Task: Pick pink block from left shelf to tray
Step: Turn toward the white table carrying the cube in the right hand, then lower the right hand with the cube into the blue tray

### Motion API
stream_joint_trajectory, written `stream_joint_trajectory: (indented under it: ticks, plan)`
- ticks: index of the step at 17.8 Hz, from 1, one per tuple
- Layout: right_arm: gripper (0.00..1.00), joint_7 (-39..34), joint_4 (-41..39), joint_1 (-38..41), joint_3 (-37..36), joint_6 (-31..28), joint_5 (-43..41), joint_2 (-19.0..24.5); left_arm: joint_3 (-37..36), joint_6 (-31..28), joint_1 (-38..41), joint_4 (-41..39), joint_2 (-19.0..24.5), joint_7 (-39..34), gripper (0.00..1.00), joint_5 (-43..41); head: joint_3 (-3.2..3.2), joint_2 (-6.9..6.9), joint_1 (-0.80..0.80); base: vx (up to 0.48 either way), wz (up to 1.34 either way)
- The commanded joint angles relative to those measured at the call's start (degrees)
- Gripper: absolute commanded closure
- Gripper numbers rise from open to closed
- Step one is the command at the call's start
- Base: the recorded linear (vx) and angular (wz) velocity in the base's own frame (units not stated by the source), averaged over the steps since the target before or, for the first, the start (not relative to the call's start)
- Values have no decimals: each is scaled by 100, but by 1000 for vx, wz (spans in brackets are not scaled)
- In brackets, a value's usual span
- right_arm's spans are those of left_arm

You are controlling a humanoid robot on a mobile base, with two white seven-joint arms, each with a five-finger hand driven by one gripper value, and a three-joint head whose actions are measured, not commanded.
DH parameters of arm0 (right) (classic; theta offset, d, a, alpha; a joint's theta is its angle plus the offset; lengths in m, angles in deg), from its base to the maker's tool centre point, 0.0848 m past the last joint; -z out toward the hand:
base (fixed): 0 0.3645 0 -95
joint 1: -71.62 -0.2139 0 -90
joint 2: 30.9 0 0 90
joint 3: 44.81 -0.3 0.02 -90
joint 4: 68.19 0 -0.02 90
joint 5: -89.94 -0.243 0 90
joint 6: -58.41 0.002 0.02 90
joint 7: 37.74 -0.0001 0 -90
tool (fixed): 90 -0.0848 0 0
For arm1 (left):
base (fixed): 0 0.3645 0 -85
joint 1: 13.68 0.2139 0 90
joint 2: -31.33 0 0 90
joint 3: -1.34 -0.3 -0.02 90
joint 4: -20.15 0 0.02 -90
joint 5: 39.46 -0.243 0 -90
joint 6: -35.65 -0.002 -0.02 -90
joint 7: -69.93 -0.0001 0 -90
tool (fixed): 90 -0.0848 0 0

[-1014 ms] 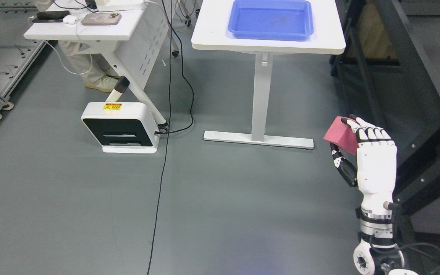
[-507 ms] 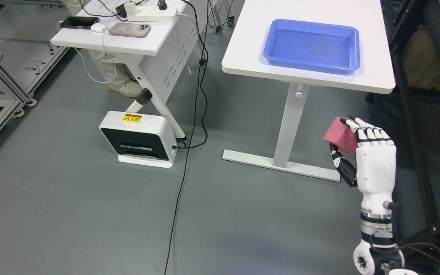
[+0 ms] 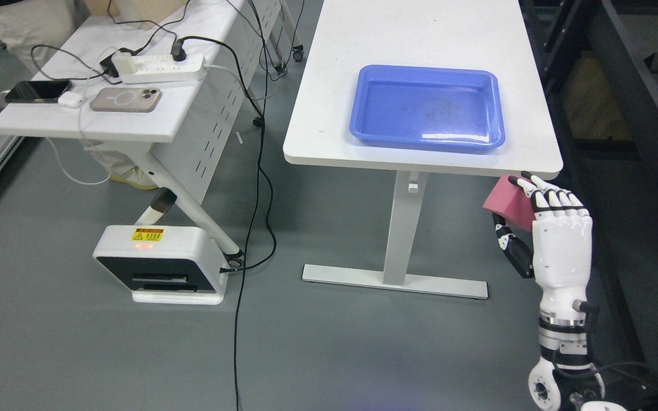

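Observation:
My right hand (image 3: 520,208) rises from the lower right, white with black joints, its fingers curled around a pink block (image 3: 506,201). The block is held just below and in front of the near right corner of a white table (image 3: 329,145). On that table sits a blue tray (image 3: 363,128) with nothing in it, up and to the left of the block. My left hand does not show.
A second white desk (image 3: 49,128) at the left carries two phones, an earbud case and a power strip (image 3: 160,67). A white box unit (image 3: 157,265) stands on the grey floor below it, black cables trailing past. Dark shelving (image 3: 637,114) lines the right side.
The whole picture has shifted as the camera moved: table and tray now sit lower and closer. My right hand keeps its place in the picture, still holding the pink block.

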Motion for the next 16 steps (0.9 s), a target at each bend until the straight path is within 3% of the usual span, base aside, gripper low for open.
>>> stream_joint_trajectory:
  ticks: [1,8,16]
  plan:
    - [97,-12,0,2,25,7,0,-1,0,3,-166,-100,100,-3,0,0,0,0,0,324,-272]
    - [96,-635,0,2,148,631,18,-9,0,3,-166,-100,100,-3,0,0,0,0,0,276,-172]
    - [96,-1575,201,-296,781,658,237,122,0,3,-166,-100,100,-3,0,0,0,0,0,245,26]
